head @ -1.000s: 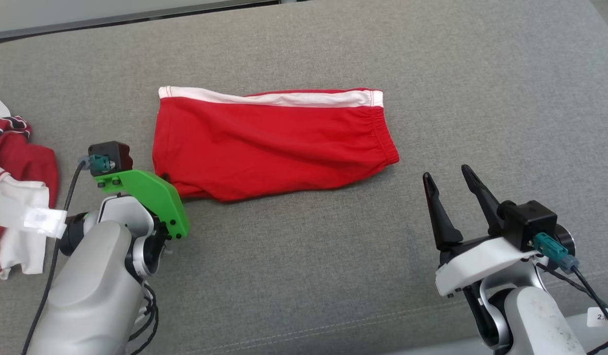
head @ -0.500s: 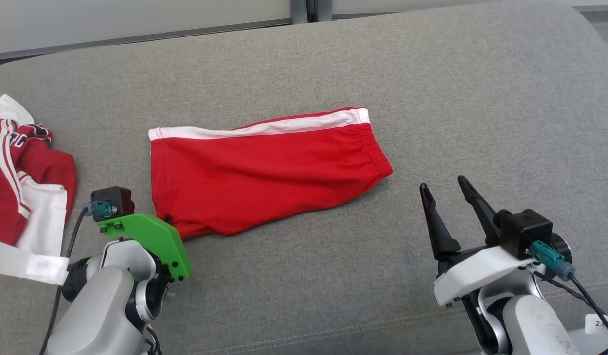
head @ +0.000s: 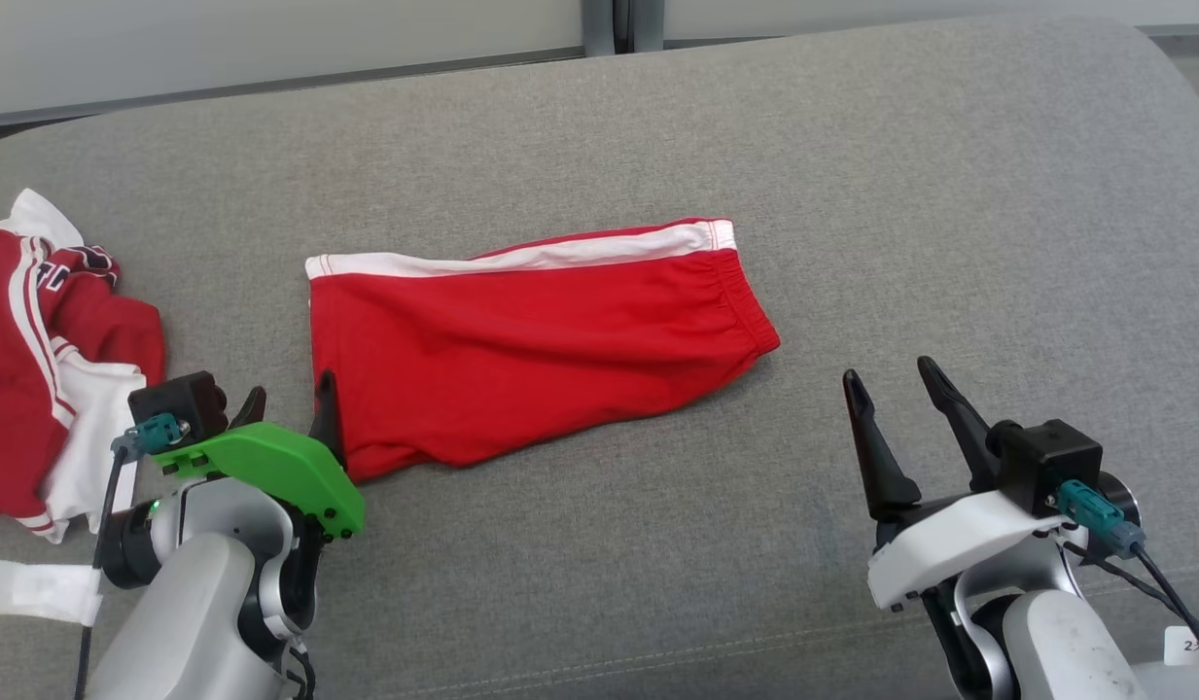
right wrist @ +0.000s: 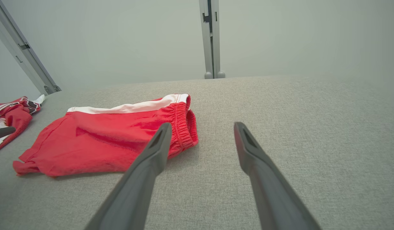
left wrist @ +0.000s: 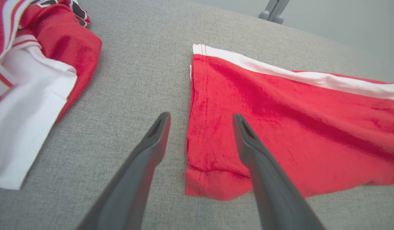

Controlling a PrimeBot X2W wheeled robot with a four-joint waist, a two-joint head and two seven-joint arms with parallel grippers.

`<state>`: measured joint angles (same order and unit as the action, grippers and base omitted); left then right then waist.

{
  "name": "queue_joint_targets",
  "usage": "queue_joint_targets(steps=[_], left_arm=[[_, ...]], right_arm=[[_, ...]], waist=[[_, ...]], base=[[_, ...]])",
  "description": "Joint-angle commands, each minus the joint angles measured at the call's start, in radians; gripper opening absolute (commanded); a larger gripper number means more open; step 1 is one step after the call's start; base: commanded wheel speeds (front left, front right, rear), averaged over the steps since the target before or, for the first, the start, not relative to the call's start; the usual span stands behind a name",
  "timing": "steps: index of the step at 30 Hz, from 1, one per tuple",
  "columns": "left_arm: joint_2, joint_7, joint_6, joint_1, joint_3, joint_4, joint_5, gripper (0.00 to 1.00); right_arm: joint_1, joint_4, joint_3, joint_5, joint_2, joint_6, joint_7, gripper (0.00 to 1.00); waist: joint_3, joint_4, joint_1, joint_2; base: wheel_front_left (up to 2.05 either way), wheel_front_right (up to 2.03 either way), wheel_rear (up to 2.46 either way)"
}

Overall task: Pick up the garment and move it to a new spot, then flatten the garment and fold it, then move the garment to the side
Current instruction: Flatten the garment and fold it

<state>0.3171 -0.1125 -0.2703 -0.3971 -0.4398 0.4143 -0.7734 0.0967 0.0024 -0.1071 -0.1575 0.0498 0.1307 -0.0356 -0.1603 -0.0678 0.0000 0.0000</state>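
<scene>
One pair of red shorts [head: 531,340] lies flat mid-way across the cushion [head: 949,194], waistband to the right. Left pincer [head: 290,389] — wide open, empty — straddles the shorts' near-left corner; right pincer [head: 888,371], equally open and empty, hovers near the waistband end, clear of it.

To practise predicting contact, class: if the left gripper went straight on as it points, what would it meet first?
Probably the shorts: the left gripper, fingers open, straddles their hem edge, one finger over the cloth. Its height is unclear.
</scene>
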Motion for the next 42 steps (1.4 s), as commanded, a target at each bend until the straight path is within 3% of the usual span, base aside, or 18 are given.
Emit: queue_joint_targets(steps=[1, 6, 11, 19, 25, 28, 32, 42], left_arm=[[-0.009, 0.056, 0.012, 0.023, 0.016, -0.023, -0.004, 1.0], [-0.066, 0.239, 0.061, 0.065, 0.091, -0.075, -0.056, 1.0], [-0.11, 0.351, 0.115, 0.118, 0.141, -0.112, -0.081, 1.0], [-0.155, 0.377, 0.225, 0.234, 0.207, -0.211, -0.061, 1.0], [-0.143, 0.377, 0.3, 0.332, 0.207, -0.259, -0.017, 1.0], [-0.116, 0.377, 0.304, 0.368, 0.183, -0.27, 0.037, 1.0], [-0.079, 0.372, 0.278, 0.4, 0.144, -0.276, 0.119, 1.0], [-0.062, 0.339, 0.238, 0.447, 0.131, -0.327, 0.128, 1.0]], right_arm=[[-0.017, 0.005, 0.007, -0.008, 0.002, 0.0, 0.0, 1.0], [-0.033, 0.018, 0.017, -0.018, 0.002, 0.0, -0.004, 1.0], [-0.051, 0.023, 0.028, -0.024, 0.002, 0.0, -0.006, 1.0], [-0.075, 0.024, 0.032, -0.029, 0.002, 0.0, 0.003, 1.0], [-0.086, 0.015, 0.033, -0.024, 0.002, 0.0, 0.008, 1.0], [-0.091, 0.014, 0.036, -0.022, 0.002, 0.0, 0.012, 1.0], [-0.099, 0.012, 0.044, -0.02, 0.002, 0.0, 0.011, 1.0], [-0.128, 0.022, 0.055, -0.034, 0.002, 0.0, 0.013, 1.0]], waist=[[0.014, 0.014, 0.0, 0.0], [0.048, 0.045, 0.0, 0.0], [0.083, 0.08, 0.0, 0.0], [0.122, 0.12, 0.0, 0.0], [0.132, 0.138, 0.0, 0.0], [0.135, 0.146, 0.0, 0.0], [0.141, 0.158, 0.0, 0.0], [0.161, 0.181, 0.0, 0.0]], base=[[0.0, 0.0, 0.0], [0.0, 0.0, 0.0], [0.0, 0.0, 0.0], [0.0, 0.0, 0.0], [0.0, 0.0, 0.0], [0.0, 0.0, 0.0], [0.0, 0.0, 0.0], [0.0, 0.0, 0.0]])
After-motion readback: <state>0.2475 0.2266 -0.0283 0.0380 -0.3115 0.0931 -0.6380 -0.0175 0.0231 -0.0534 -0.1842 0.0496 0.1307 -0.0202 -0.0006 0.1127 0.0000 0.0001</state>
